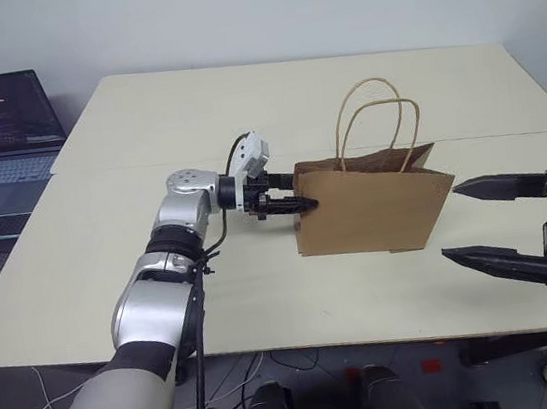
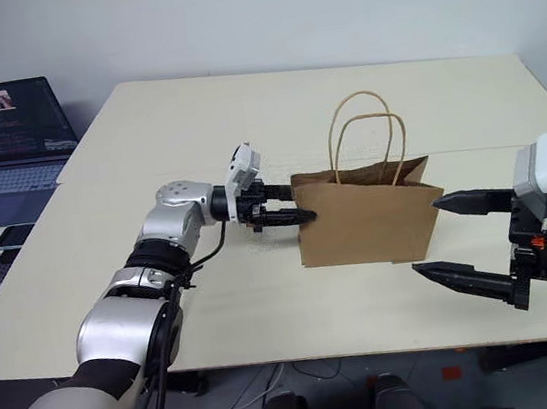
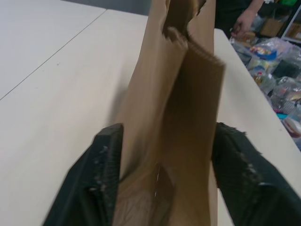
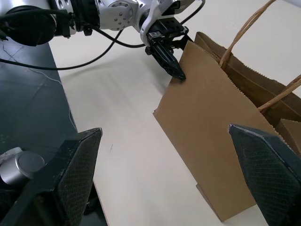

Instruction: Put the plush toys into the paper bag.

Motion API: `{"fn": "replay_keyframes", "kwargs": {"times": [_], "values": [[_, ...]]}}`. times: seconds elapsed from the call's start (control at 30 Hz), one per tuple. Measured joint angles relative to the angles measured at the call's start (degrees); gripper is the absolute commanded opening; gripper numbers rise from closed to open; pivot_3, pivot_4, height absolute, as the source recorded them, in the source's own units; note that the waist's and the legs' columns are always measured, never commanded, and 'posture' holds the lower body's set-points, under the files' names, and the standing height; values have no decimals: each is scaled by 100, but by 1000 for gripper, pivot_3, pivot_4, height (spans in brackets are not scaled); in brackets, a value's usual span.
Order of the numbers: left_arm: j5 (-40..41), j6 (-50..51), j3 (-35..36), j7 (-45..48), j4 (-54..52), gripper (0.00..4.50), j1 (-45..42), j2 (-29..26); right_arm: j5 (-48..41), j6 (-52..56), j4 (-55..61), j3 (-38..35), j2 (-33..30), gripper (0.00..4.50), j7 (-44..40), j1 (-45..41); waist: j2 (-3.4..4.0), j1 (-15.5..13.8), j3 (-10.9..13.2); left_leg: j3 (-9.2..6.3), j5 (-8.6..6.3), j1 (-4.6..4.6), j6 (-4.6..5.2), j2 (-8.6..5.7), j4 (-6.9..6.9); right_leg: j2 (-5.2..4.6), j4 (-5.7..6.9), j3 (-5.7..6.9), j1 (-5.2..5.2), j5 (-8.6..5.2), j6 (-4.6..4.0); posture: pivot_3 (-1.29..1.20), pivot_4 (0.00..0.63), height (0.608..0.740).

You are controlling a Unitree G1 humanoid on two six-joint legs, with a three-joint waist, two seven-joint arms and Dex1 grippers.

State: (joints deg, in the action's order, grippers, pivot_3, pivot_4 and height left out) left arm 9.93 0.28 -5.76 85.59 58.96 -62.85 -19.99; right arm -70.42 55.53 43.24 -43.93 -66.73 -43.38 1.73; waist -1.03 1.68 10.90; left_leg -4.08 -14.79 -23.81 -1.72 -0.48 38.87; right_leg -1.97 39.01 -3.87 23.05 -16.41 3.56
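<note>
The brown paper bag (image 1: 375, 206) stands upright in the middle of the table, mouth up, its two loop handles (image 1: 375, 120) raised. My left gripper (image 1: 304, 188) is at the bag's left end, open, with one black finger on each side of that narrow end (image 3: 164, 117); the near finger (image 3: 101, 174) lies against the paper. To the bag's right, a little apart from it, my right gripper (image 2: 425, 237) is wide open with nothing between its fingers and points at the bag. The plush toys are out of view.
An open laptop (image 1: 1, 114) and a phone (image 1: 4, 226) lie on a side desk at the far left. The pale table (image 1: 108, 246) has a seam across it. A person's hand (image 3: 244, 21) and packaged goods (image 3: 277, 52) show beyond the table's right end.
</note>
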Motion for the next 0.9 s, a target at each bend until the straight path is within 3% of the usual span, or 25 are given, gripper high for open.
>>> {"fn": "replay_keyframes", "kwargs": {"times": [0.13, 0.27, 0.43, 0.63, 0.9], "values": [[-32, -23, 69, -228, -560, 3365, 289, -409, 572, -439, -202, 349, 44, 4500, -53, -224, 0, 26, 0, -5, 0, 2, 0, 4, -1, 2, 2, -5, 5, 0, 0, 0, 150, 740], [-123, 295, 195, -746, -1638, 3365, 993, -1183, 1405, -1083, -844, 860, -11, 4500, -526, -474, 1, 31, 0, -13, 0, 4, 0, 10, -2, 1, 6, -8, 8, 0, 0, 0, 150, 740], [52, 1321, 684, -1295, -4121, 3365, 2232, -2150, 2021, -1625, -2128, 1397, -796, 4500, -1862, -1053, 2, 15, 0, -16, 0, 2, 0, 12, -2, -9, 2, -10, 10, 0, -1, 0, 150, 740], [591, 2557, 1478, -1704, -6069, 3365, 3383, -2995, 2647, -2212, -3393, 2158, -1220, 4500, -2971, -1860, 5, 12, 0, -12, 0, 7, 0, 14, -2, -11, 0, -9, 7, 0, -1, 0, 150, 740], [1158, 3178, 1789, -1916, -6700, 3365, 3752, -3164, 2923, -2341, -3893, 2706, -1289, 4500, -3564, -2541, 5, 1, 0, -10, 0, 7, -1, 14, -2, -12, 0, -8, 9, 0, -1, 0, 150, 740]]}}
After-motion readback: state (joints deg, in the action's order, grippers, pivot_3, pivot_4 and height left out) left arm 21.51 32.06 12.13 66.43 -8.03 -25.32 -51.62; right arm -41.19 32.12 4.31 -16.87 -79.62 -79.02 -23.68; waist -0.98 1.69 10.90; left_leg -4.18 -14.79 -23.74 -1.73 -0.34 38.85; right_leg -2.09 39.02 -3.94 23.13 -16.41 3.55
